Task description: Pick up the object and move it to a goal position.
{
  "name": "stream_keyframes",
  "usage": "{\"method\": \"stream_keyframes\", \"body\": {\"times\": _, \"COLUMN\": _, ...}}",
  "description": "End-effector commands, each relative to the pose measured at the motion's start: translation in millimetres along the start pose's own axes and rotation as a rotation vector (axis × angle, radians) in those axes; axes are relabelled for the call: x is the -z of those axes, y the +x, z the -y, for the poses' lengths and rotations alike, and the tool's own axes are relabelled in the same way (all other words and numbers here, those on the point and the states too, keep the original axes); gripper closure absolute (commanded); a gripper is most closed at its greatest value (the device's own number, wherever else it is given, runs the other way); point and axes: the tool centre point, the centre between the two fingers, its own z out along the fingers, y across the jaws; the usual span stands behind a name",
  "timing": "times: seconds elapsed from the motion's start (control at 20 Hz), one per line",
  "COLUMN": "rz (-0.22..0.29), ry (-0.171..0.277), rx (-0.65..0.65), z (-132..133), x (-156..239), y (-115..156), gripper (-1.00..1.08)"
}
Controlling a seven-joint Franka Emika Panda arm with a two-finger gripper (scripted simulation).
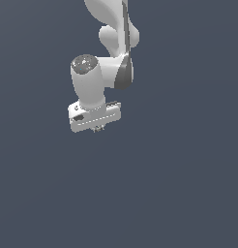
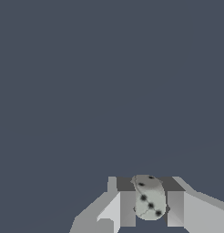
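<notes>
— How did the arm (image 1: 109,43) hang?
— Bent over, wrist pointing down, the white claw (image 1: 97,129) at its lowest end.
— And the fingers (image 2: 127,208)?
— Drawn close, clamped on something small.

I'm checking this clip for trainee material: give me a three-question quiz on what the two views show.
1. True or false: the pincer is closed on the object.
2. Multiple choice: the object in the wrist view is A) a red cube, B) a pale grey roundish piece with dark spots, C) a blue ring.
3. Short answer: in the exterior view, what shows under the pincer and the arm?

Key:
1. True: the fingers sit against both sides of it.
2. B.
3. Only the plain dark grey-blue backdrop; no table edge or other item can be made out.
</notes>
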Motion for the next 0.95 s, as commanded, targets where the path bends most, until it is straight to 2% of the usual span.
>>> {"method": "stream_keyframes", "body": {"times": 0.0, "rz": 0.0, "ry": 0.001, "rx": 0.0, "z": -2, "x": 24, "y": -4, "gripper": 1.08}}
{"method": "stream_keyframes", "body": {"times": 0.45, "rz": 0.0, "ry": 0.001, "rx": 0.0, "z": -7, "x": 84, "y": -12, "gripper": 1.08}}
{"method": "stream_keyframes", "body": {"times": 0.9, "rz": 0.0, "ry": 0.001, "rx": 0.0, "z": -9, "x": 96, "y": -12, "gripper": 1.08}}
